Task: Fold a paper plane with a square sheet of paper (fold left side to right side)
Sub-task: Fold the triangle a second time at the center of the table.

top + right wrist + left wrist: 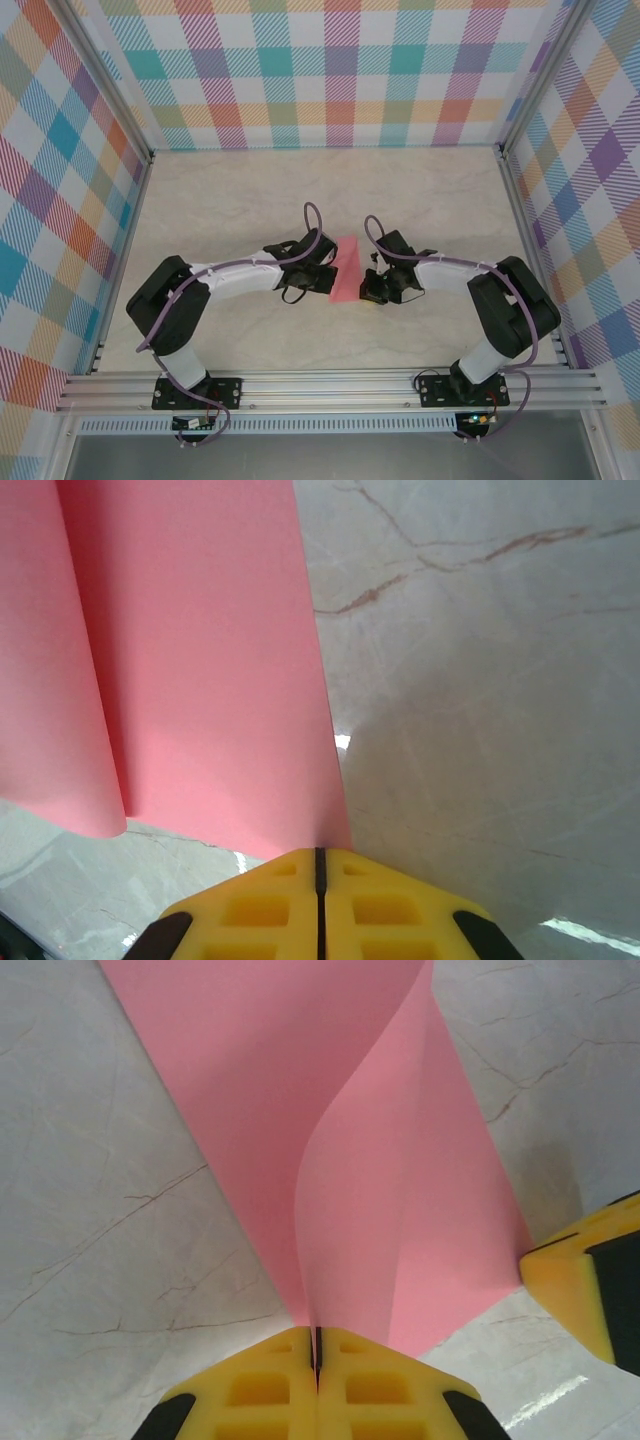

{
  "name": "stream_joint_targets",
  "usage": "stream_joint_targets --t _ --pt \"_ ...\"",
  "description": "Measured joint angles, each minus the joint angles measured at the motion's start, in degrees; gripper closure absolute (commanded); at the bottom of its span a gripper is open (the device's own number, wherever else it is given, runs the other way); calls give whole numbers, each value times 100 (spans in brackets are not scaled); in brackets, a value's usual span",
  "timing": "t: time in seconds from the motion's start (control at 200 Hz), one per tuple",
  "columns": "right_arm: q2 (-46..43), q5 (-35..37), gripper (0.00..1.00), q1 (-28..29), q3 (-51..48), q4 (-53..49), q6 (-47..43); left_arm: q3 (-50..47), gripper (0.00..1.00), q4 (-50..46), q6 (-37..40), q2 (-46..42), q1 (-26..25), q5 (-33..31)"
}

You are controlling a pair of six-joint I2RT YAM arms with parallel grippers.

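Note:
The square sheet of paper [348, 272] is salmon pink and sits between the two arms at the table's middle, partly lifted and curled. In the left wrist view the paper [390, 1180] bends over in a soft curve, and one layer runs down into my left gripper [318, 1348], whose yellow jaws are pressed together on it. The right gripper's yellow finger [575, 1285] shows at the paper's right corner. My right gripper [320, 860] is shut on the paper's [200, 670] near corner. From above, the left gripper [326, 270] and right gripper [372, 288] flank the sheet.
The pale marbled tabletop [250, 200] stretches behind and beside the arms. Checked walls [330, 70] with aluminium posts enclose three sides. An aluminium rail [330, 385] carrying both arm bases runs along the near edge.

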Motion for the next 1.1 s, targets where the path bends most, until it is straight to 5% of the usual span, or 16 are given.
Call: stream_joint_targets --t 1.1 --pt "61 70 92 26 118 -179 -160 487 99 -50 304 675 90 35"
